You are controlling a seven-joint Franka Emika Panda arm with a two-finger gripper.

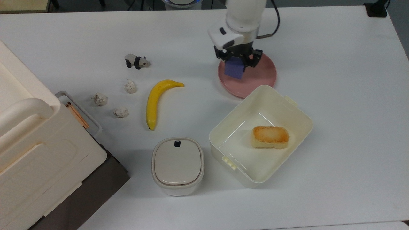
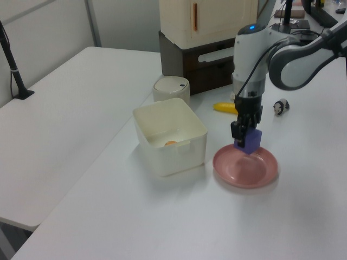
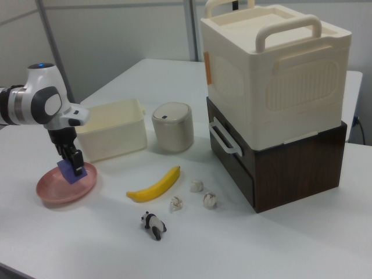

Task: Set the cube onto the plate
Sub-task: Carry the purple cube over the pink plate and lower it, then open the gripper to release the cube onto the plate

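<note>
A purple-blue cube [image 1: 234, 70] [image 2: 248, 140] [image 3: 72, 172] hangs a little above the pink plate [image 1: 255, 80] [image 2: 246, 168] [image 3: 58, 189], over the plate's part toward the top view's left. My gripper [image 1: 236, 64] [image 2: 245, 132] [image 3: 72, 164] is shut on the cube from above, one finger on each side. The plate lies bare on the white table beside the cream box.
An open cream box [image 1: 260, 135] holding a toasted bread block [image 1: 270, 136] touches the plate's near edge in the top view. A banana [image 1: 156, 100], a toy panda [image 1: 136, 60], three white lumps [image 1: 120, 111] and a lidded canister [image 1: 177, 165] lie toward the top view's left, by a tall cream and brown case [image 3: 273, 104].
</note>
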